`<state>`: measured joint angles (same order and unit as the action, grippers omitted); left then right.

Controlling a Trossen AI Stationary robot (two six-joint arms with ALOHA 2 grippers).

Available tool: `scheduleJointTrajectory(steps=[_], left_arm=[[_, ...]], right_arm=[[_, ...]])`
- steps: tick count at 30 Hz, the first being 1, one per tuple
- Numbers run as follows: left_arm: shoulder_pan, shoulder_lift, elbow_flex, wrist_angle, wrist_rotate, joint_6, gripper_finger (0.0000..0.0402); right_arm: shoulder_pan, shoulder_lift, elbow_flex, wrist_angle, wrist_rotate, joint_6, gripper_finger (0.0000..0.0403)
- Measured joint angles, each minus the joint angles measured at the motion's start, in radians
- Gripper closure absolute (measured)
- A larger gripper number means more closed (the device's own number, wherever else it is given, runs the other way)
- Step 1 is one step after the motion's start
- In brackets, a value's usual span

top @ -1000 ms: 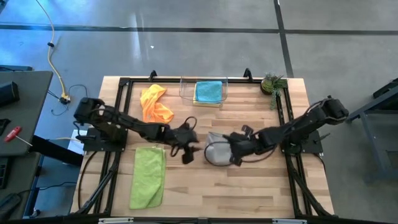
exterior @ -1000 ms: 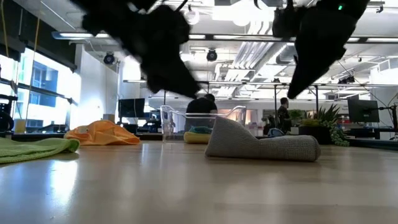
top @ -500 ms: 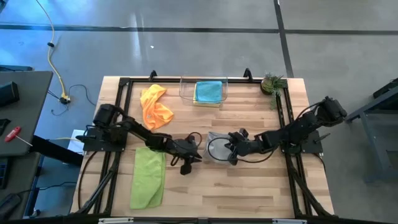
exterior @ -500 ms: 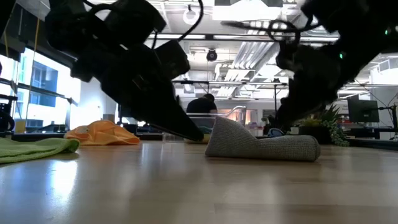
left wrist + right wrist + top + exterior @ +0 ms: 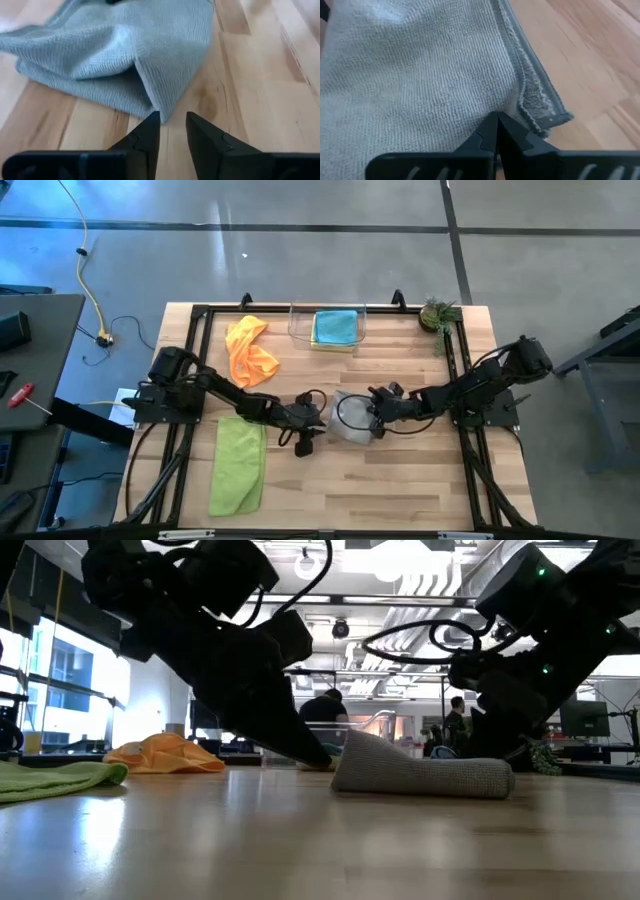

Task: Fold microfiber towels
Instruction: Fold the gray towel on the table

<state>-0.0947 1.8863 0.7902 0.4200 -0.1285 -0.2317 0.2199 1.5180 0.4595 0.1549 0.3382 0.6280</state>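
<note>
pinching its two fingers fully together, the right gripper clenches on a fold of the grey towel, its tips pressed into the cloth just inside the towel's hemmed edge; the left gripper rests its tips at the opposite end of the same towel, at the point of a folded corner, with a narrow gap between its fingers; whether cloth sits in that gap cannot be told; in the high view the grey towel lies crumpled near the middle of the wooden table, with the left gripper at its left edge and the right gripper over its right side, both arms stretched low toward each other; in the low view the towel shows as a low mound, peaked at one end; further out, the lime green towel lies flat and long toward the table's front left; the orange towel sits bunched at the back left; the teal towel rests inside the clear plastic bin at the back centre, with a sliver of yellow towel showing beneath it; a small potted plant stands at the back right corner; people show in the room beyond the table.
</note>
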Motion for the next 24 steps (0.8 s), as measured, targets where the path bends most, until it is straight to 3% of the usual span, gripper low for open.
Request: scheduleJointTrajectory(steps=[3,13,17,24], left_arm=[[0.0,-0.01,-0.003,-0.02,0.007,-0.002,0.0295],[0.056,0.023,0.005,0.156,0.107,-0.001,0.024],[0.062,0.048,0.011,0.157,0.156,0.007,0.0254],[0.041,0.063,0.009,0.152,0.202,0.042,0.0317]], right_arm=[[0.0,0.005,0.0,0.029,-0.002,-0.011,0.0403],[0.0,0.052,0.001,0.096,-0.006,-0.027,0.0403],[0.0,0.065,0.003,0.105,0.0,-0.026,0.0403],[-0.011,0.062,0.003,0.091,0.008,-0.014,0.0403]])
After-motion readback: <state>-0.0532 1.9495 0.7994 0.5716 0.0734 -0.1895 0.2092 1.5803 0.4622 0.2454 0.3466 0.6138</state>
